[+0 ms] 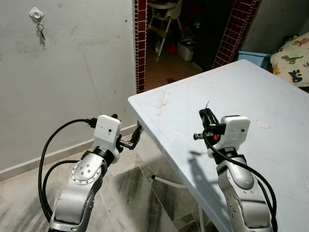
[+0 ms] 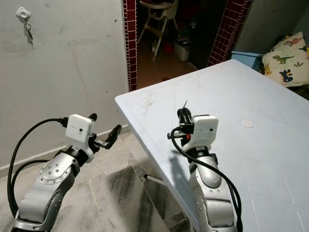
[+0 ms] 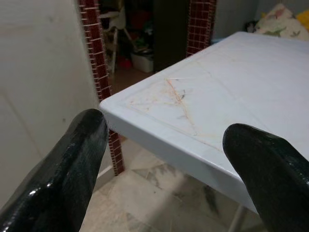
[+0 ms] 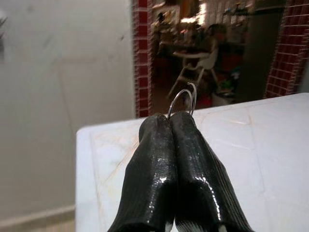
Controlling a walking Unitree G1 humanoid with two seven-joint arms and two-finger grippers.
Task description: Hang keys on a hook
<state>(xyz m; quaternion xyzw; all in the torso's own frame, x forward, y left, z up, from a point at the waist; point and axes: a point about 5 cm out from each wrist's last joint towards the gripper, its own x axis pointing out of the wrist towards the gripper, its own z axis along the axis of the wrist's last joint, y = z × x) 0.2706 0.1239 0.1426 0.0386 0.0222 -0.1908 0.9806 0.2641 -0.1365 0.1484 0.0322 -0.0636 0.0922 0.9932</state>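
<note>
Left eye view gives me a white plastic bench point(image 1: 251, 96) running away to my right, its near corner marked with faint brownish scratches. My right gripper point(image 1: 207, 117) is held up over the bench near that corner, fingers point(image 4: 164, 159) pressed together on a thin metal key ring point(image 4: 182, 101) that pokes out past the tips. I cannot make out any keys hanging from the ring.

My left gripper point(image 1: 135, 137) sits off the bench's edge, over the grey marbled floor point(image 1: 125, 193), with its fingers point(image 3: 72, 159) spread wide and nothing between them.

High on the pale plaster wall point(image 1: 77, 72) to my left I see a small white hook point(image 1: 35, 14) with a set of keys point(image 1: 40, 32) already dangling from it. Well apart from both arms.

Beyond the bench corner a doorway framed in dark red tile point(image 1: 140, 43) opens onto a dim room with a white high chair point(image 1: 164, 17). A dinosaur-print cushion point(image 1: 292, 58) lies at the far right.
</note>
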